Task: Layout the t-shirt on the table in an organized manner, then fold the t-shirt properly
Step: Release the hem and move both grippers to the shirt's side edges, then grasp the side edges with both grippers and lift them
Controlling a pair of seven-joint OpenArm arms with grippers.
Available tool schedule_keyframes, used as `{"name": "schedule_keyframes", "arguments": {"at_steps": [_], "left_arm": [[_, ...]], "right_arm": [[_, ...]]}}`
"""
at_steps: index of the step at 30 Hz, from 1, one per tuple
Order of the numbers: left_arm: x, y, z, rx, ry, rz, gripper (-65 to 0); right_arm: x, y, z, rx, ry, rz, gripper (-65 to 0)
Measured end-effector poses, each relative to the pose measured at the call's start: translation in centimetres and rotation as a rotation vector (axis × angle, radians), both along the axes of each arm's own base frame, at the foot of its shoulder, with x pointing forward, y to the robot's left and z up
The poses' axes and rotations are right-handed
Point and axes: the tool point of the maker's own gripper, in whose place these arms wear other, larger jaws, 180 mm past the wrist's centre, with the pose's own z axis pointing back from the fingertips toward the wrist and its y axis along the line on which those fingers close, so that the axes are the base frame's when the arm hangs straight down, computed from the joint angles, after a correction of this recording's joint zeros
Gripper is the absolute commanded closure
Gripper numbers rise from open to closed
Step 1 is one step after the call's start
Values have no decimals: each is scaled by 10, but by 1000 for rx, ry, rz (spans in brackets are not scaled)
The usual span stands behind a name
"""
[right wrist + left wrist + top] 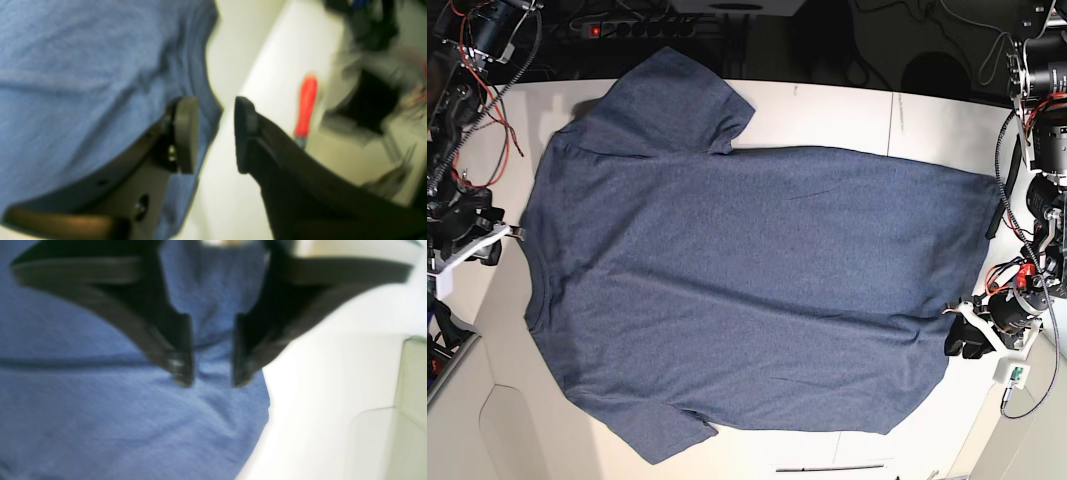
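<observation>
The t-shirt (757,290) lies spread flat on the table (847,115). The left gripper (208,373) stands parted above its hem, gripping nothing. The right gripper (215,133) gapes at the collar edge.

Looking straight down from overhead in base view, taking in the whole t-shirt (747,290) and table (827,115). Riding both wrists, peering close past jaws, sharing that same blue cloth.

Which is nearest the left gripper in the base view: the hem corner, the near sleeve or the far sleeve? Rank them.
From the left gripper:
1. Hem corner, beside it on the view's right.
2. Near sleeve, bottom edge, left of centre.
3. Far sleeve, top left.
</observation>
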Motion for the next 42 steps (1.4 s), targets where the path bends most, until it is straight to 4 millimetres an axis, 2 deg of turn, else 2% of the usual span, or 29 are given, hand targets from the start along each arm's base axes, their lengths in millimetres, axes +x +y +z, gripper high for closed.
{"name": "schedule_keyframes", "arguments": {"at_steps": [2,4,9,12,15,18,20,24,28,33,34,35,37,40,42], "left_arm": [[-8,-7,-4,-60,30,-17,-331],[-12,-10,-7,-106,34,-12,-331],[-31,-31,-27,-169,69,-62,-331],[-36,-49,-34,-204,77,-103,-331],[-39,-56,-36,-220,79,-113,-331],[-41,-65,-40,-246,83,-118,-331],[-41,-70,-41,-259,84,-122,-331],[-41,-73,-41,-267,83,-126,-331],[-41,-73,-41,-269,81,-125,-331],[-41,-74,-39,-289,80,-124,-331],[-40,-75,-37,-305,73,-122,-331],[-39,-76,-35,-319,66,-120,-331],[-39,-74,-34,-321,65,-118,-331],[-44,-59,-37,-322,98,-85,-331],[-46,-38,-28,-384,65,-16,-331]], "right_arm": [[-12,1,4,127,-46,14,-254],[-26,2,6,221,-83,16,-257],[-77,13,-14,370,-30,25,-257],[-104,20,-37,464,28,-2,-257],[-129,26,-65,575,88,-47,-257],[-143,30,-91,687,126,-113,-257],[-142,32,-103,737,128,-152,-257],[-119,39,-107,802,89,-163,-257],[-105,59,-113,813,78,-140,-256],[-104,92,-120,819,122,-58,-252],[-103,99,-121,824,128,-41,-228],[-104,104,-122,815,145,-22,-178],[-109,115,-127,805,189,17,-19],[-112,118,-129,803,211,28,0],[-112,117,-129,803,210,25,0]]}}
